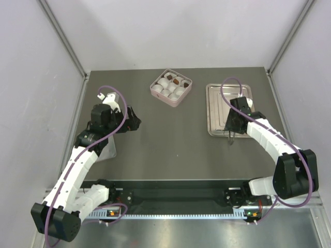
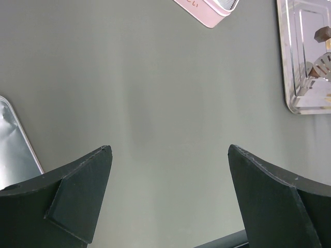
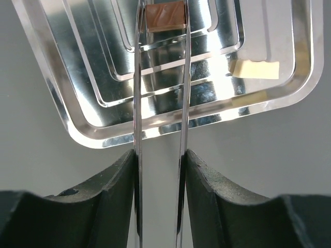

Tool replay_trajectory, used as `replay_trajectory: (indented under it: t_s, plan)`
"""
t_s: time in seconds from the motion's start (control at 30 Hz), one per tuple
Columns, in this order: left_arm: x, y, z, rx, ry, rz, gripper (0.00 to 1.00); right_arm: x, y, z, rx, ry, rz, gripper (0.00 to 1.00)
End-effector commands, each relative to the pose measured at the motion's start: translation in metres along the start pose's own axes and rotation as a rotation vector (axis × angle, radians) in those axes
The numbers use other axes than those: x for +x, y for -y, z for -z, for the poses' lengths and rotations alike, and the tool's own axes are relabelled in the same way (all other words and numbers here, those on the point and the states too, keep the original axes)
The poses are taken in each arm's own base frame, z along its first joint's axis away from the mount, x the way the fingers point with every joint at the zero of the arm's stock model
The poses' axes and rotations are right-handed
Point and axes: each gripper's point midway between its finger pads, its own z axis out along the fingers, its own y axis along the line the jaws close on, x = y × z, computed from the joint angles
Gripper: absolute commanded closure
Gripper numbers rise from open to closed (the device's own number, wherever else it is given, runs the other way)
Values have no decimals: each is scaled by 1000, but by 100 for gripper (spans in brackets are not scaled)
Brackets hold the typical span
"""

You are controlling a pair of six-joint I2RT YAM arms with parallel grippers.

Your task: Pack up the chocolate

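Note:
My right gripper [image 1: 231,133] [image 3: 161,160] is shut on thin metal tongs [image 3: 137,93]. The tong tips pinch a brown chocolate [image 3: 164,15] inside the steel tray [image 1: 214,111] [image 3: 77,108]. A cream chocolate [image 3: 254,68] lies on the tray to the right of the tongs. The pink square box [image 1: 171,87] of white paper cups stands at the back centre, with dark chocolates [image 1: 176,81] in a few cups. My left gripper [image 1: 135,124] [image 2: 169,155] is open and empty above bare table, left of centre.
A flat silvery lid [image 1: 106,150] [image 2: 13,150] lies under my left arm near the table's left edge. The left wrist view catches the pink box corner [image 2: 207,13] and the tray [image 2: 289,77] at its right edge. Grey walls close in on both sides.

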Motion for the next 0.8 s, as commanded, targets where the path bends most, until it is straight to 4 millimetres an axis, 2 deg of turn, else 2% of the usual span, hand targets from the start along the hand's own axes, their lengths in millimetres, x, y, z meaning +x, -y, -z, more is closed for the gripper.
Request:
replay_trajectory:
  t_s: [0.0, 0.27, 0.43, 0.57, 0.6, 0.63, 0.67, 0.7, 0.73, 0.77]
  plan:
    - [-14, 6, 2, 24, 59, -17, 2, -29, -9, 15, -58, 82, -15, 61]
    - [-14, 6, 2, 23, 56, -17, 1, -45, -17, 32, -98, 106, 3, 63]
    - [-14, 6, 2, 24, 57, -17, 1, -66, -33, 45, -152, 146, 22, 63]
    - [-15, 6, 3, 21, 63, -18, 1, -87, -70, 54, -251, 176, 59, 63]
    - [-15, 6, 3, 23, 63, -18, 1, -105, -83, 65, -289, 218, 59, 63]
    - [-16, 6, 4, 24, 65, -19, 1, -111, -93, 68, -307, 230, 70, 63]
    - [-16, 6, 4, 22, 66, -19, 1, -110, -111, 65, -327, 221, 109, 63]
    - [-16, 6, 3, 20, 65, -19, 1, -129, -128, 77, -359, 273, 118, 63]
    - [-16, 6, 4, 21, 67, -19, 1, -134, -140, 80, -368, 287, 136, 63]
    - [-16, 5, 4, 18, 66, -19, 1, -126, -163, 70, -383, 262, 190, 63]
